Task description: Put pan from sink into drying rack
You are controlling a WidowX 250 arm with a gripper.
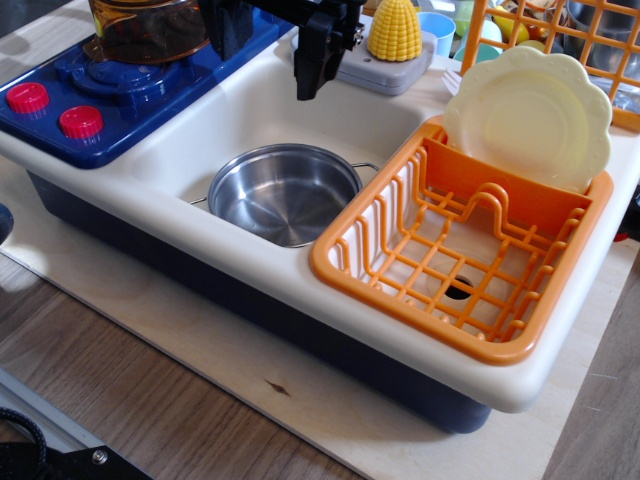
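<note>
The pan (285, 192), a shallow shiny steel pot with thin wire handles, sits upright on the bottom of the cream-white sink (240, 110). The orange lattice drying rack (470, 265) stands right of the sink, close to the pan's right side. My black gripper (272, 45) hangs above the sink's back edge, well above the pan and behind it. Its two fingers (318, 60) are spread apart and hold nothing.
A cream scalloped plate (530, 115) leans in the rack's back compartment. An amber see-through pot (150, 30) sits on the blue stove with red knobs (80, 121). A yellow corn (395, 30) stands behind the sink. A flat orange grid (560, 50) is at the back right.
</note>
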